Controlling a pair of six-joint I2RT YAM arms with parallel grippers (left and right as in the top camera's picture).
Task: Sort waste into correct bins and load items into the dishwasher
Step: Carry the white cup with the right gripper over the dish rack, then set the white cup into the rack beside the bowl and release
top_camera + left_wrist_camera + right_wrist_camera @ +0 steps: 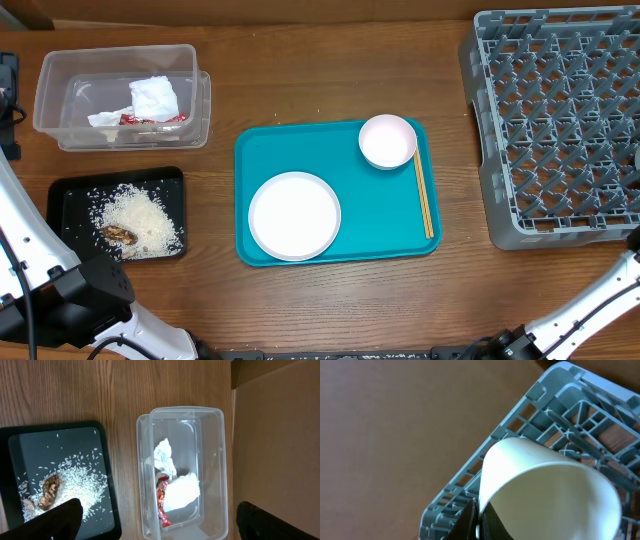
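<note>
My right gripper (479,522) is shut on the rim of a pale bowl (550,495), held tilted over a corner of the grey dishwasher rack (560,400). My left gripper (160,520) hangs open and empty over the clear tub (220,460), which holds a white napkin (182,491) and a red wrapper (162,505). Beside the tub, the black tray (50,440) carries loose rice (75,480) and a brown scrap (49,491). On the teal tray (250,150) lie a white plate (294,215), a small white bowl (387,140) and chopsticks (424,195).
The dish rack (560,120) fills the right end of the wooden table. The clear tub (60,70) and black tray (70,190) sit at the left end. Both arms reach in from the front edge. A brown wall borders the tub's far side in the left wrist view.
</note>
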